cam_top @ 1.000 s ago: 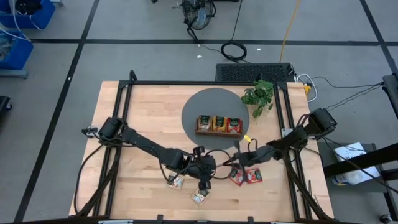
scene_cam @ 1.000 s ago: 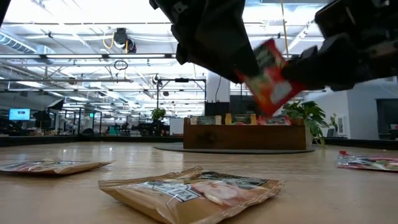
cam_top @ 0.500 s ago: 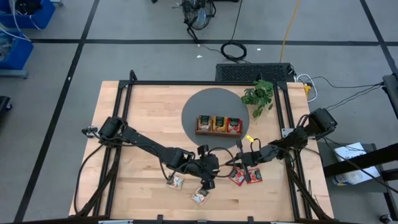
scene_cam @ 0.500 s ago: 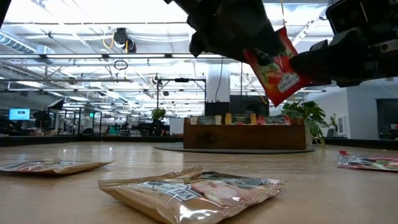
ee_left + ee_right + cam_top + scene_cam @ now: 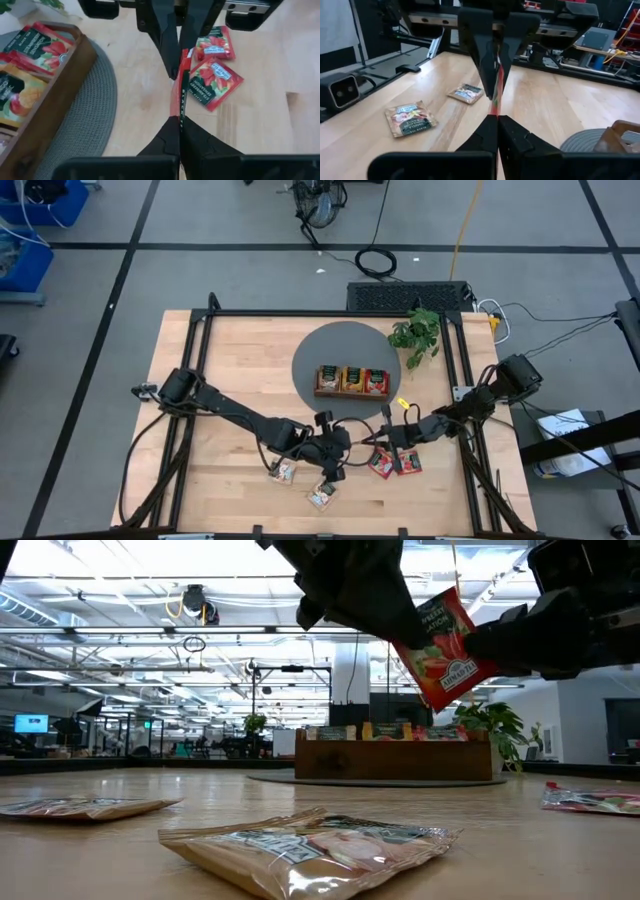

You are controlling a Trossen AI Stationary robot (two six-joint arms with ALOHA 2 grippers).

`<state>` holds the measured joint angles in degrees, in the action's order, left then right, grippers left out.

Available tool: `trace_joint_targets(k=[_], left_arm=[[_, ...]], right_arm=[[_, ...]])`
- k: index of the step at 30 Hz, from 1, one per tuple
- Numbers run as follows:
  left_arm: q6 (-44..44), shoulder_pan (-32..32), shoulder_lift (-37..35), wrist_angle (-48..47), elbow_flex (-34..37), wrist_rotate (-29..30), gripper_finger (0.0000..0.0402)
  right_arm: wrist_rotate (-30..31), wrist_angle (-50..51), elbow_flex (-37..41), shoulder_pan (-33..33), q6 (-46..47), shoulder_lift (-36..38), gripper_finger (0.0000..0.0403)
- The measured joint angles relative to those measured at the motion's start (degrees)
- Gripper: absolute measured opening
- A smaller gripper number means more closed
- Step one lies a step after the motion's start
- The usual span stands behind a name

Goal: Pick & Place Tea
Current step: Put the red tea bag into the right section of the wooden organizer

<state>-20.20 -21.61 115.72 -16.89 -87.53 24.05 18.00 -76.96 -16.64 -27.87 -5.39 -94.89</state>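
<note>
1. Spanning the wooden table (image 5: 240, 360), your two arms meet near its front middle.
2. Your left tool (image 5: 179, 131) and right tool (image 5: 496, 126) both clench one red tea packet (image 5: 438, 645), held above the table.
3. More packets lie flat nearby.

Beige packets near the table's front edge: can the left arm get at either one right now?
Probably not yet: the left gripper and right gripper are both shut on one red packet held in the air. Nothing covers the beige packets.
</note>
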Motion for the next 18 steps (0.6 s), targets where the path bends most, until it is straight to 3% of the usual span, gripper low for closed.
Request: trace_joint_targets(k=[5, 13, 18], left_arm=[[-1.0, -0.1, 0.0, -1.8, 0.0, 0.0, 0.0003], [-4.3, 0.0, 0.0, -5.6, 0.0, -1.2, 0.0002], [-4.4, 0.4, 0.2, -5.6, 0.0, -3.4, 0.0001]], right_arm=[[-0.3, 4.8, 0.0, 0.0, 0.2, 0.7, 0.002], [-0.3, 11.5, -0.1, 0.0, 1.7, 8.5, 0.0118], [-1.4, 25.5, -5.3, 1.1, 3.8, 12.4, 0.0163]])
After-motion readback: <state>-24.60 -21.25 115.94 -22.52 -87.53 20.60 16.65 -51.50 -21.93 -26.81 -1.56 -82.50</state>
